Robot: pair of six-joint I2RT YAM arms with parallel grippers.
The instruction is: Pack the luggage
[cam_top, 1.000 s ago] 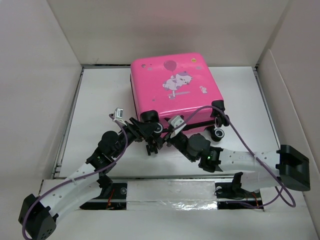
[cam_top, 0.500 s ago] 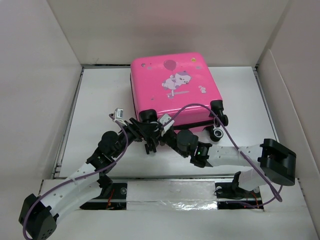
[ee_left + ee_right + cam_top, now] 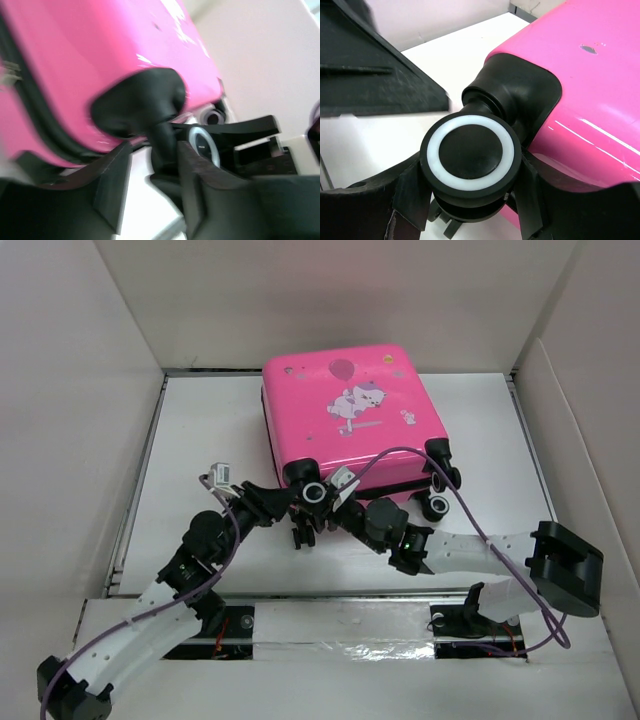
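Lying flat and closed toward 12 o'clock on the white worktop (image 3: 200, 440): small bright pink hard-shell suitcase (image 3: 350, 405) with a cartoon animal and balloon print facing up and black zipper trim along its near side. Fitted at its 7 o'clock corner: black caster wheel with a white ring (image 3: 470, 152), hanging from a black corner housing (image 3: 520, 95). Closed around that wheel from the 5 o'clock side: right end effector (image 3: 470, 172), one finger pressed to each side of the rim. Reaching in from 8 o'clock: left end effector (image 3: 155, 150), fingers (image 3: 115, 185) short of the stem and the same housing, with nothing between them. At the suitcase's 5 o'clock corner, more black wheels (image 3: 437, 502), apart from both arms.
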